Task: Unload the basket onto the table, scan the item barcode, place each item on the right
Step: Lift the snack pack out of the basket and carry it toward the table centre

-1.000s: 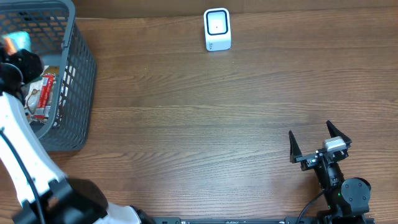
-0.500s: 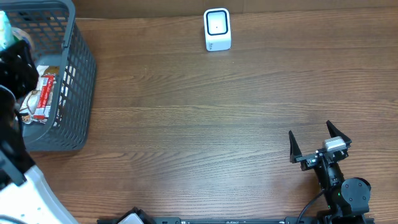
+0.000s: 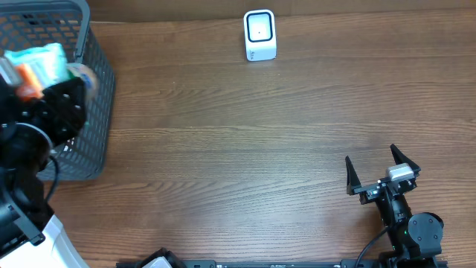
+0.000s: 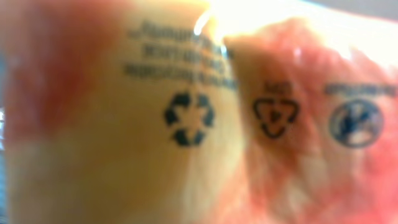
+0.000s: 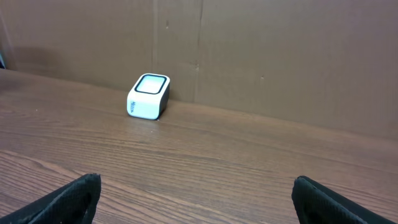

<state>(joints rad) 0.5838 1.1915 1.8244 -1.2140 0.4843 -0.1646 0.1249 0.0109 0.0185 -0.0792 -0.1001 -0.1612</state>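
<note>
Left gripper [image 3: 50, 88] is clamped on a snack packet [image 3: 43, 62], held up over the basket [image 3: 100, 141], presumably headed for the scanner [image 3: 259, 35]. Right gripper [image 3: 372, 167] sits wide open, idle.

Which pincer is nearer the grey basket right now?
Left. The left pincer holds a packet over the basket; the right pincer sits open far across the table.

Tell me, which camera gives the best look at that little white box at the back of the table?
The right wrist view: it shows the white box at an angle, top window and front side together. The overhead view shows mostly its top face. The left wrist view misses it; a blurred packet fills that picture.
</note>
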